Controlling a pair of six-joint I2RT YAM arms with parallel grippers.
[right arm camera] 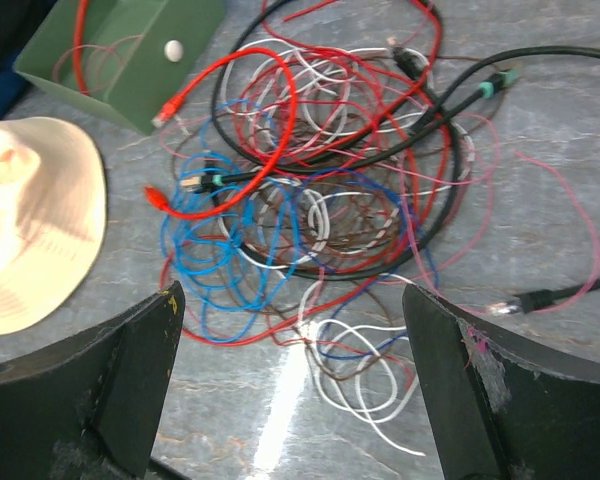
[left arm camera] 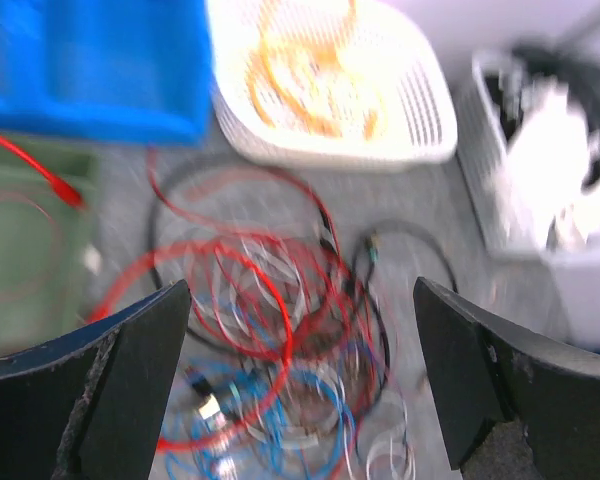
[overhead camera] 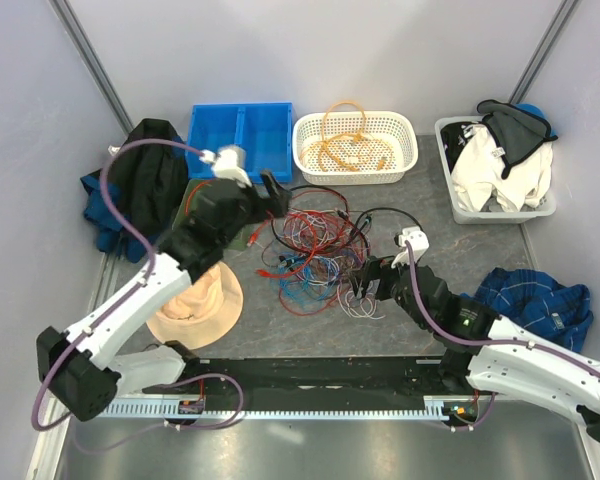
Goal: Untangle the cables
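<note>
Two white robot arms reach from the near side toward the tangle of cables (overhead camera: pixel 315 250). The left arm (overhead camera: pixel 130 300) stretches up and forward from the tangle's near left, wrist bent. The left claw (overhead camera: pixel 272 193) is raised over the tangle's far-left edge, jaws spread wide, nothing between them. The right arm (overhead camera: pixel 520 355) lies lower, coming in from the tangle's near right. The right claw (overhead camera: pixel 359 290) sits at the near-right edge, jaws equally wide and empty.

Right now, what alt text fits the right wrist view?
A tangle of red, blue, white and black cables lies on the grey table, beyond the open fingers of the right gripper. A tan hat sits at left, a green box above it.
</note>
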